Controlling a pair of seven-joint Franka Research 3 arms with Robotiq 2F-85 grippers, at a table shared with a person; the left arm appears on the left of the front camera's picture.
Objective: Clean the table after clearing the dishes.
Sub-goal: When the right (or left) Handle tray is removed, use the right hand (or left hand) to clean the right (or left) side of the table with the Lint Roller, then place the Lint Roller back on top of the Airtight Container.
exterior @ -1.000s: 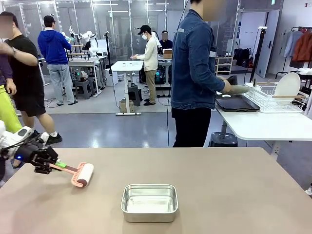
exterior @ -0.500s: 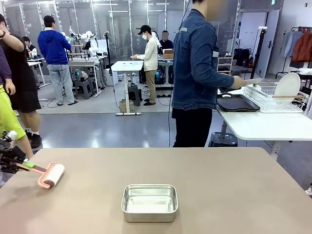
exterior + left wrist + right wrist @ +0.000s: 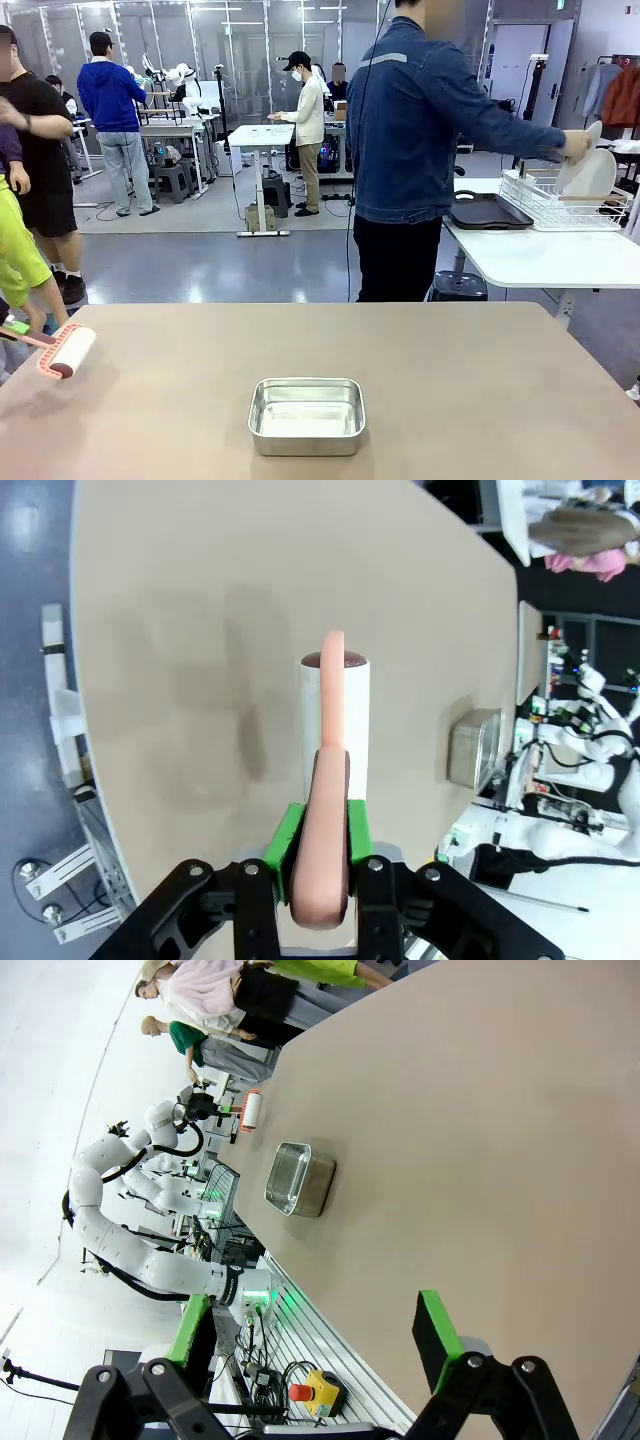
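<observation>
L gripper pinched tight on pink roller handle, roller above table at far-left edge, well left of steel pan. R gripper spread wide, nothing in it, above table. Person's hand on white plate in rack, side table beyond; dark tray beside rack.

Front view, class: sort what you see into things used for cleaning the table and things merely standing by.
In use:
- table
- pink-framed roller
- left claw, shut on the roller

Standing by:
- plate being racked
- steel pan
- dark tray
- right claw, open
</observation>
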